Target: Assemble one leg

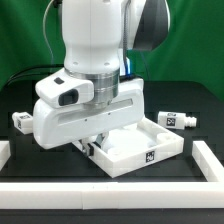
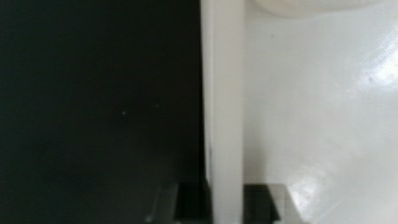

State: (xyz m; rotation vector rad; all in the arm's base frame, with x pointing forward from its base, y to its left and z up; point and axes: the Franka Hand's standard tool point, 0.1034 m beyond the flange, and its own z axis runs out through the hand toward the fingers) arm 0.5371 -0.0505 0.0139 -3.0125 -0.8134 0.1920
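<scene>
Two legs lie on the black table in the exterior view: one small white tagged leg (image 1: 178,120) to the right of the panel and one (image 1: 20,120) at the far left. The large white square panel (image 1: 150,140) lies in the middle. My gripper (image 1: 92,146) is down at the panel's left edge. In the wrist view the panel's upright rim (image 2: 222,100) runs between my fingertips (image 2: 189,204), which press it from both sides. My gripper (image 2: 224,205) is shut on that rim. The legs are not in the wrist view.
White barrier bars run along the front (image 1: 110,190), the right (image 1: 210,160) and the left (image 1: 5,150) of the black table. A round raised shape (image 2: 311,8) sits on the panel's inner face. A green backdrop stands behind.
</scene>
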